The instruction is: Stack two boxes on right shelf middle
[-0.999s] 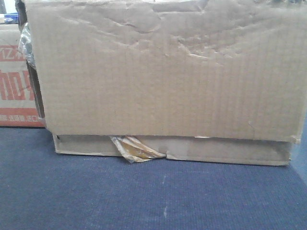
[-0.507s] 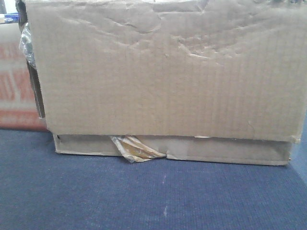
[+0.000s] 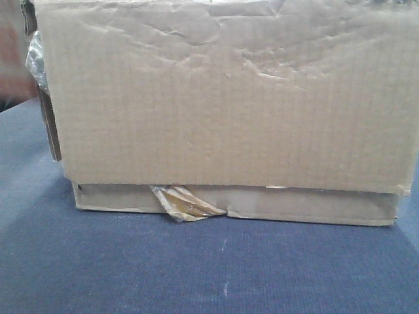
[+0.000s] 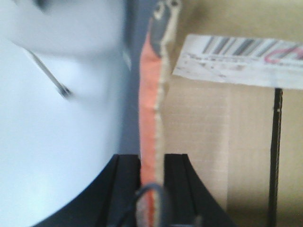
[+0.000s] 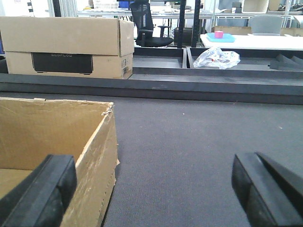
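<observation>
At the far left of the front view, the red-printed carton seen a second ago has gone. A blurred reddish-brown patch stands there instead, and the blue carpet [image 3: 196, 268] reaches higher up that edge. The two boxes sit at the same spot in the frame as before. The tall box [image 3: 222, 98] juts out over the flat box [image 3: 294, 206], whose crumpled yellowish tape strip [image 3: 186, 204] hangs at its front, left of centre.

In the left wrist view, a blurred white surface fills the left side. Next to it, the left gripper [image 4: 151, 161] is clamped on a cardboard wall [image 4: 154, 94] with an orange outer face, one black finger on each side. Which box the wall belongs to cannot be told. A barcode label [image 4: 236, 59] lies inside, to the right.

In the right wrist view, an open brown box [image 5: 47, 132] sits at the lower left, its ragged corner just behind the left finger. The right gripper [image 5: 151, 170] has its fingers spread wide, holding nothing, with grey carpet between them. Farther back are a labelled carton [image 5: 66, 45], an office chair [image 5: 147, 23] and a plastic bag [image 5: 217, 57].
</observation>
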Available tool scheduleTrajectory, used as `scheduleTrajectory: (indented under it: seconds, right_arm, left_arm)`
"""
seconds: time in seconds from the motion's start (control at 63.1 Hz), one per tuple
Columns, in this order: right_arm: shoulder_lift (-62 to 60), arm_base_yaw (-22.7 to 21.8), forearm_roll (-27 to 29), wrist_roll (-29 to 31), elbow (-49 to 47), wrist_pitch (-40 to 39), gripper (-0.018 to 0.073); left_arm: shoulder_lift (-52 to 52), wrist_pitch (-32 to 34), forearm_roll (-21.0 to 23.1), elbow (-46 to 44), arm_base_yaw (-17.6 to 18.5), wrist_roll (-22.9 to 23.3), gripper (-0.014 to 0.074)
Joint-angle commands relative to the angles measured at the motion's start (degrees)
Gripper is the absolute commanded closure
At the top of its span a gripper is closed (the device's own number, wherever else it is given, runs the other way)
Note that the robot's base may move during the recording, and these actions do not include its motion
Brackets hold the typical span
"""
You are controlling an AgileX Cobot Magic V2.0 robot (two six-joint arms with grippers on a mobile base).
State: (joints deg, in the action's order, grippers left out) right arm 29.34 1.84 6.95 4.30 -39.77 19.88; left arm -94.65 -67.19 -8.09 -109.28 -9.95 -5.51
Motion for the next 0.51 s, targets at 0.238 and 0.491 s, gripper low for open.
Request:
scheduleTrajectory:
  seconds: [0.238,0.491]
  right_arm:
    - [0.4,0.1,-0.5,0.1,-0.5,-0.9,-0.0009]
    - [0.4,0.1,-0.2,0.1,-0.5,-0.9,-0.0009]
  left_arm:
    - [8.6,0.6,4.4,-13.1,12.2,7.8,0.0708]
    - [3.6,1.4,3.7,-13.8,30.4,12.7,0.0708]
